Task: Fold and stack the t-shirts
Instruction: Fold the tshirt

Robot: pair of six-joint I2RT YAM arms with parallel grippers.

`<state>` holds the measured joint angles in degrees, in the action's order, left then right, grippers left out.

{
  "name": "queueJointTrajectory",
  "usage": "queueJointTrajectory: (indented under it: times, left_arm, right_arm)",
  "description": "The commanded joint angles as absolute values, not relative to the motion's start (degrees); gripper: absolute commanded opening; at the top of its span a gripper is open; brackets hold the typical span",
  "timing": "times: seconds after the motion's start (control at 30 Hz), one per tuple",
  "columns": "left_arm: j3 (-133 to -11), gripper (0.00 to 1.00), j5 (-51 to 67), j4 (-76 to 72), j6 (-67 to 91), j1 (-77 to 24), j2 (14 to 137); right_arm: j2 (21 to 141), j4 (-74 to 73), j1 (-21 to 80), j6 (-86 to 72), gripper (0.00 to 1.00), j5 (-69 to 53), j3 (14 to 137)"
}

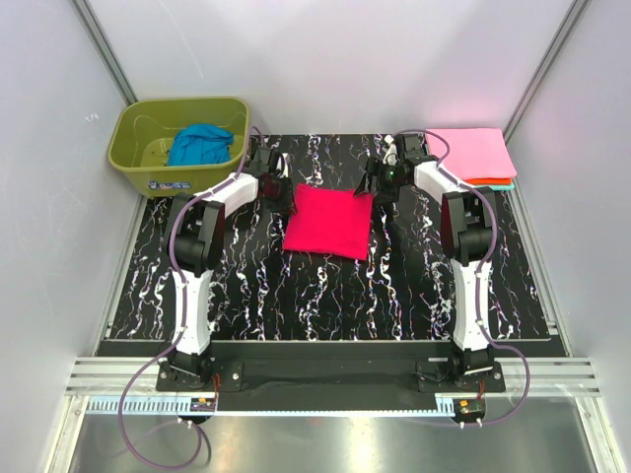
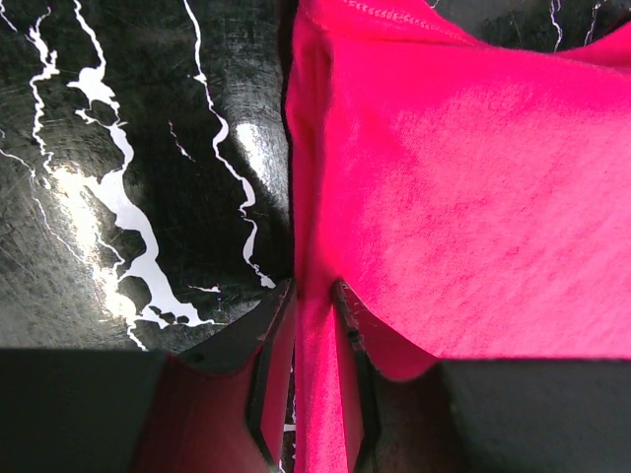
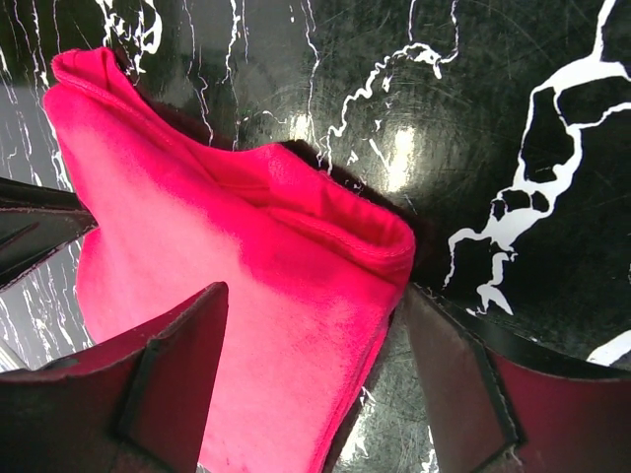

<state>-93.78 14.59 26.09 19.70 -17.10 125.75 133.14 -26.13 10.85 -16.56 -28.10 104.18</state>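
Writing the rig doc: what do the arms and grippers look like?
Left arm and right arm: white shells, black joints and bases, a purple cable along each. Left gripper and right gripper: black, with flat, angular dark fingers. No markings legible.

We list one olive-green plastic tub, open-topped, standing left of and just beyond the left jaws. We list one black mat, white-veined like marble, spread flat beneath both pairs of jaws.
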Motion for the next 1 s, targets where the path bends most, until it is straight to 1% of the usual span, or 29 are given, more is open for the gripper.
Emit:
queueJointTrajectory:
  times: [0.0, 0.27, 0.3, 0.43, 0.53, 0.57, 0.77, 0.87, 0.97]
  left_arm:
    - [-95.3, 0.28, 14.7, 26.4, 19.2, -16.6, 127.4]
    - [-94.6, 0.29, 14.7, 26.8, 19.4, -16.5, 126.0]
    - [-94.7, 0.29, 14.8, 27.1, 19.4, -16.5, 125.6]
    - [-95.8, 0.3, 14.4, 32.3, 19.2, -16.5, 121.9]
    - [-95.6, 0.32, 17.0, 36.8, 19.0, -16.5, 116.9]
    - [-94.9, 0.33, 17.5, 37.4, 18.7, -16.6, 113.1]
    - [-84.9, 0.37, 17.0, 38.6, 17.0, -19.3, 95.8]
    - [-80.7, 0.37, 16.8, 38.6, 14.9, -22.4, 89.5]
    - [-76.1, 0.38, 16.3, 39.0, 13.3, -25.3, 84.4]
  right_arm:
    - [134.4, -28.3, 10.4, -15.9, 0.78, -26.1, 102.3]
    - [134.5, -28.2, 9.9, -15.5, 0.68, -29.5, 101.1]
    - [134.6, -28.4, 9.8, -15.4, 0.65, -29.3, 101.1]
    - [134.7, -28.2, 8.4, -14.9, 0.58, -31.3, 100.9]
    - [134.9, -28.3, 8.3, -14.6, 0.54, -33.0, 101.3]
    - [135.0, -28.3, 8.3, -14.6, 0.53, -33.5, 101.5]
    - [136.3, -28.2, 8.3, -16.0, 0.48, -34.2, 102.0]
    - [137.1, -25.2, 8.3, -18.8, 0.42, -38.3, 100.5]
    - [136.7, -24.8, 8.8, -19.3, 0.4, -36.7, 99.3]
